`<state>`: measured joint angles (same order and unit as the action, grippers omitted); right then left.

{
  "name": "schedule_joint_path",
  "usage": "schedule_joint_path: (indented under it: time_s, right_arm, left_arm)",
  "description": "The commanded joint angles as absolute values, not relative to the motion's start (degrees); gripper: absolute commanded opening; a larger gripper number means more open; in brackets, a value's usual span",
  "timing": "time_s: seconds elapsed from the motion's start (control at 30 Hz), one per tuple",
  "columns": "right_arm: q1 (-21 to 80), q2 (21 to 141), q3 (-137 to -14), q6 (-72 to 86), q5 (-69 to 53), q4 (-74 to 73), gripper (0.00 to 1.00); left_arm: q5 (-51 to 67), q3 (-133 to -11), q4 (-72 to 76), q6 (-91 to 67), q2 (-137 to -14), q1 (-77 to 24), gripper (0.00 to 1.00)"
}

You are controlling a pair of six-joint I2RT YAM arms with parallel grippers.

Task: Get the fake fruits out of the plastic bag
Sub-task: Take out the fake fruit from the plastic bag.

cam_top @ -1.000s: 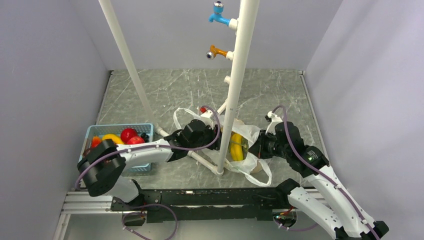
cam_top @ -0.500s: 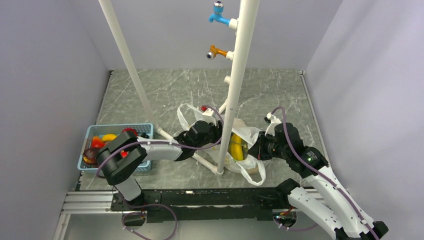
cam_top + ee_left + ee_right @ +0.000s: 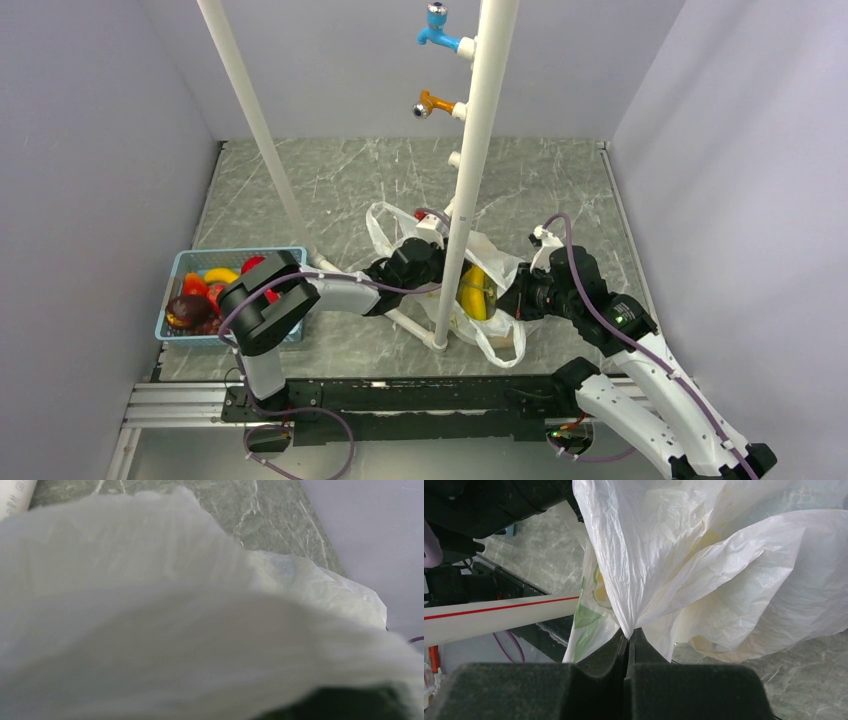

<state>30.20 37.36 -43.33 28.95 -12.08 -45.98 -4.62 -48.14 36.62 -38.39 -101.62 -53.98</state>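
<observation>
1. The right fingers (image 3: pixel 628 647) are pressed tight together on a pinched fold of the thin, crinkly, translucent white plastic bag (image 3: pixel 724 570). The film fans out up and away from their tips.
2. Just to the left of those fingers, yellow and green shapes show dimly through the film. What they are cannot be told from the wrist view.
3. A white plastic pipe with a red line (image 3: pixel 499 614) lies across the view, further left of the right fingers and behind the bag.
4. The left fingers (image 3: pixel 436 262) reach into the bag's mouth from the opposite side. Film and the upright white pole (image 3: pixel 470 150) just beside them hide the tips.
5. The left wrist view is filled with blurred white film, so whether these fingers are wide, narrow or holding anything cannot be told.
6. A glossy yellow toy banana (image 3: pixel 476 292) lies inside the bag, between the two sets of fingers.
7. The bag rests on the grey marbled table (image 3: pixel 350 180).
8. Well apart from the left fingers, back along that arm, a light-blue lattice plastic basket (image 3: pixel 178 262) holds red, yellow and dark toy fruits (image 3: pixel 190 310).
</observation>
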Motion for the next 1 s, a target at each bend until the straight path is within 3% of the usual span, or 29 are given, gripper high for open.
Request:
schedule_joint_path:
  time_s: [0.0,0.03,0.1,0.13,0.4,0.97]
  right_arm:
    - [30.13,36.43,-43.97,28.82,-12.1,-44.16,0.0]
    - [30.21,36.51,-43.95,28.78,-12.25,-44.13,0.0]
    - [30.17,36.71,-44.1,28.74,-12.24,-44.35,0.0]
    - [30.21,36.68,-44.2,28.72,-12.03,-44.51,0.0]
    - [30.14,36.49,-43.57,30.01,-9.98,-44.02,0.0]
    - [30.18,36.85,-44.68,37.38,4.58,-43.6,0.0]
  left_arm:
    - [-2.94,-51.71,36.95,-37.29,-103.0,-54.12,0.32]
    - [-2.77,-52.17,36.54,-36.93,-103.15,-54.13,0.29]
    - [-2.76,-52.94,35.11,-36.6,-103.0,-54.08,0.06]
    - [-2.82,-53.24,33.98,-36.31,-102.62,-54.09,0.0]
    - [-1.34,-53.81,25.87,-39.08,-92.74,-53.75,0.0]
    - [14.73,-59.9,22.08,-42.21,-87.55,-53.72,0.0]
